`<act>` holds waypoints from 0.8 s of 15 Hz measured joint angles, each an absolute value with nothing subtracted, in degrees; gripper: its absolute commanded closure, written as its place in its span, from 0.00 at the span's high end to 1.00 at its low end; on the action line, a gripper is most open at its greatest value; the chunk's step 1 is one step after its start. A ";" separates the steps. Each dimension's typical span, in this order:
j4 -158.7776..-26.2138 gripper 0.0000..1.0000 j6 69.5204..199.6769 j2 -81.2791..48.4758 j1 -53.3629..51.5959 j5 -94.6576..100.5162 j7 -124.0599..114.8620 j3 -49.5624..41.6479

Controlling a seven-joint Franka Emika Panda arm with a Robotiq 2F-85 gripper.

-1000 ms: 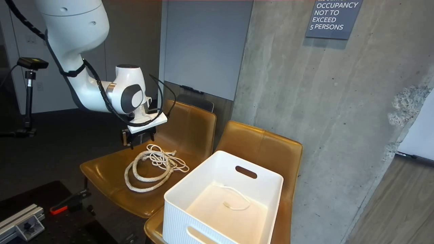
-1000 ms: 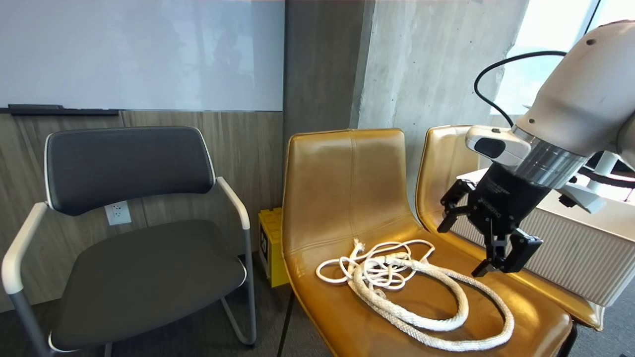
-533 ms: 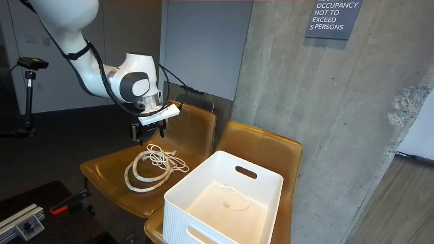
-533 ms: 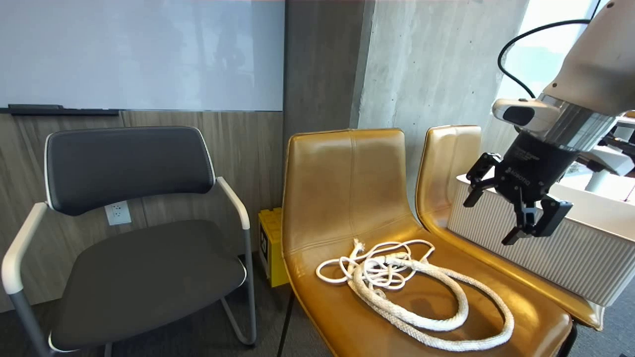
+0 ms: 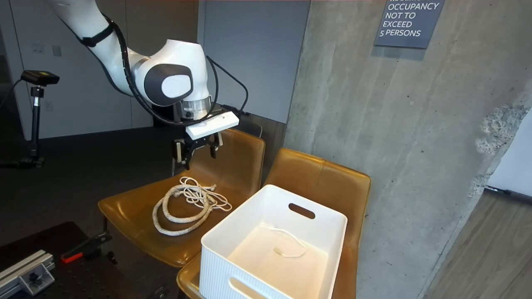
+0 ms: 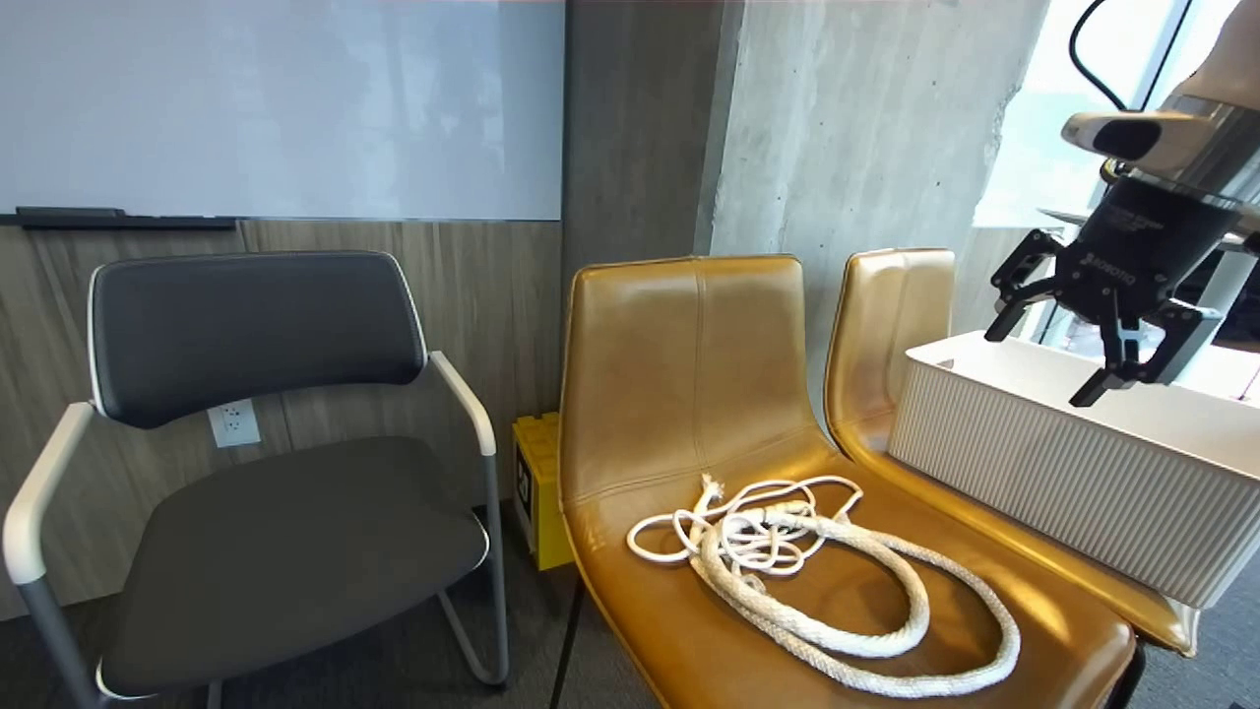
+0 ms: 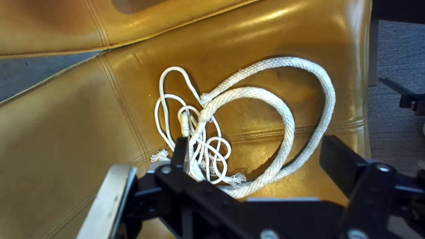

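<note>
My gripper is open and empty in the air above a brown leather chair (image 5: pixel 133 203); it shows in an exterior view (image 5: pixel 200 162), in an exterior view (image 6: pixel 1039 366) and in the wrist view (image 7: pixel 254 146). A thick white rope (image 5: pixel 178 233) lies coiled on that chair's seat, below and apart from the fingers. It also shows in an exterior view (image 6: pixel 866 645) and the wrist view (image 7: pixel 285 61). A thinner white cord (image 7: pixel 217 151) lies tangled at the rope's side. A white ribbed bin (image 5: pixel 226 265), also in an exterior view (image 6: pixel 1063 483), holds a short white cord (image 5: pixel 291 256).
The bin stands on a second brown chair (image 5: pixel 324 170) beside the rope's chair. A grey chair with armrests (image 6: pixel 295 551) and a yellow box (image 6: pixel 541 483) stand nearby. A concrete wall (image 5: pixel 407 145) is behind. A dark table with a metal rail (image 5: pixel 29 270) is in a corner.
My open gripper has risen away from the rope. It has also moved rightward in both exterior views. The rope, cords and bin have not moved.
</note>
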State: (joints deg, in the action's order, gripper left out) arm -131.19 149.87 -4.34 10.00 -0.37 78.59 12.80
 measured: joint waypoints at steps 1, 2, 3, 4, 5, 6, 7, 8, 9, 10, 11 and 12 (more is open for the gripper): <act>-131.19 1.00 149.40 -3.85 9.49 -2.05 80.79 11.73; -131.19 1.00 149.01 -3.45 9.05 -3.78 83.10 10.73; -131.16 1.00 148.55 -3.16 8.61 -5.20 85.23 9.74; -131.16 1.00 148.21 -2.94 8.26 -6.61 87.45 8.84; -131.16 1.00 148.02 -2.77 8.01 -7.94 89.68 8.09; -131.16 1.00 147.98 -2.67 7.82 -9.46 92.16 7.44; -131.16 1.00 147.98 -2.58 7.71 -10.82 94.72 6.80; -131.16 1.00 147.98 -2.53 7.60 -11.09 96.41 6.07; -131.26 1.00 148.34 -2.47 7.52 -10.02 96.69 5.17; -131.46 1.00 148.49 -2.35 7.50 -9.03 96.69 4.38; -131.70 1.00 148.51 -2.16 7.50 -8.46 96.69 3.88; -131.78 1.00 148.45 -2.16 7.36 -8.41 96.69 3.51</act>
